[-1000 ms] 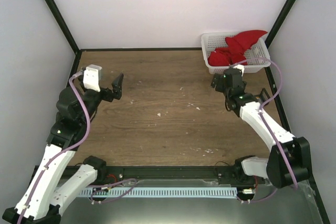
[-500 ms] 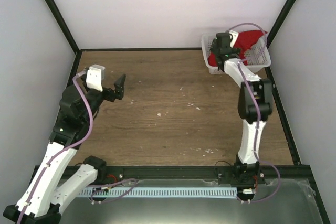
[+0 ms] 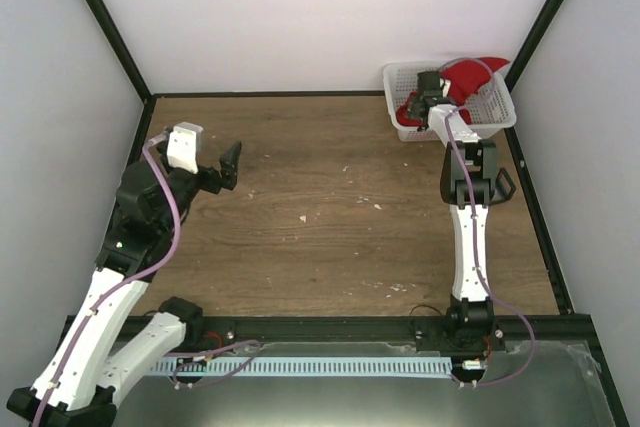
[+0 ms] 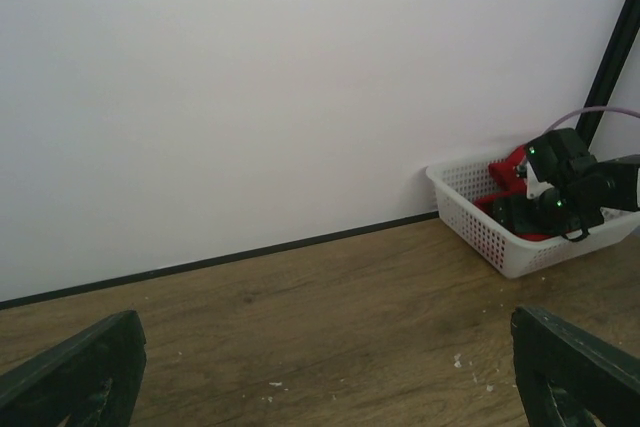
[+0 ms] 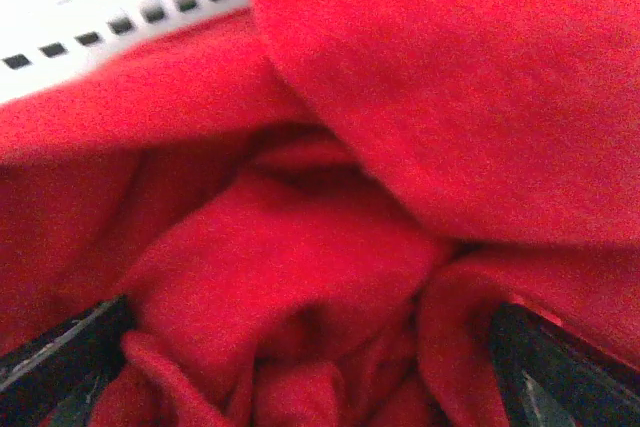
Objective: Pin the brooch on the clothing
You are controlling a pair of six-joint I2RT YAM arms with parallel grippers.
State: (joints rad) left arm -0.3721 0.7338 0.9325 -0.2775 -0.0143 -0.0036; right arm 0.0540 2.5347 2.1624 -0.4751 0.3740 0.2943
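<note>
The red T-shirt lies crumpled in the white basket (far right corner of the table). The right claw, spread wide, sits among its folds. The left claw hangs released above the table.

The bunched red T-shirt fills the right wrist view as blurred folds (its outline runs past every edge), and the white mesh basket behind it is smeared. The fingers of the right gripper are cropped at the lower corners, those of the left gripper likewise.

Even, bright light leaves only faint shadows on the brown wooden tabletop. In the right wrist view, the crumpled bright red fabric between the dark fingers is blurred.
</note>
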